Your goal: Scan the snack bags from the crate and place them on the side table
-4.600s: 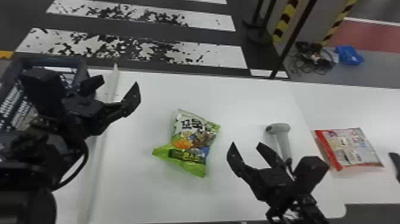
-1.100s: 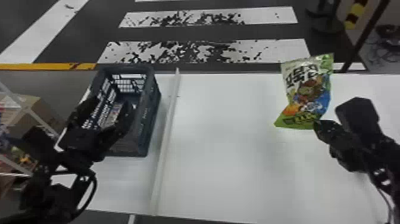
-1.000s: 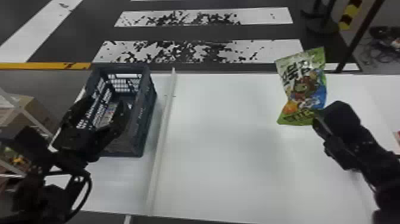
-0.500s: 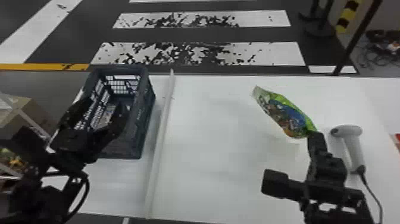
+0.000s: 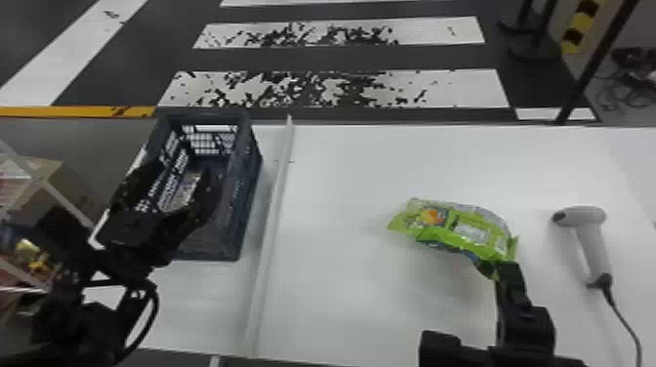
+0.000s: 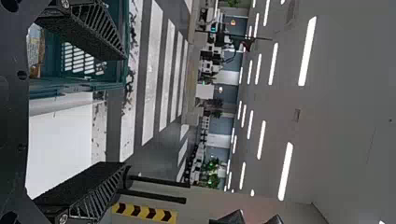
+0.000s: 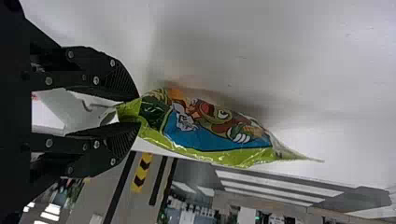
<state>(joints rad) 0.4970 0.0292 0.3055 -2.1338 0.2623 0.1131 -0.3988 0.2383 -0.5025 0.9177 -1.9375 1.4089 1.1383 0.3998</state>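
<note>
In the head view my right gripper is at the lower right, holding a green snack bag by one end over the white table. The right wrist view has the right gripper slightly open around the end of the snack bag, whose colourful printed face shows. A pale grey scanner with a black cable lies right of the bag. My left gripper stands open over the dark crate, where a package lies inside. The left wrist view has the left gripper with fingers wide apart near the crate.
A long white strip runs along the table between the crate and the bag. Shelving with boxes stands at the far left. Dark posts rise beyond the table's back edge.
The head view has swung left since the earliest frame. My right gripper has taken hold of the green bag and lately turned it over, shifting it nearer the table's front. The left arm barely moved lately.
</note>
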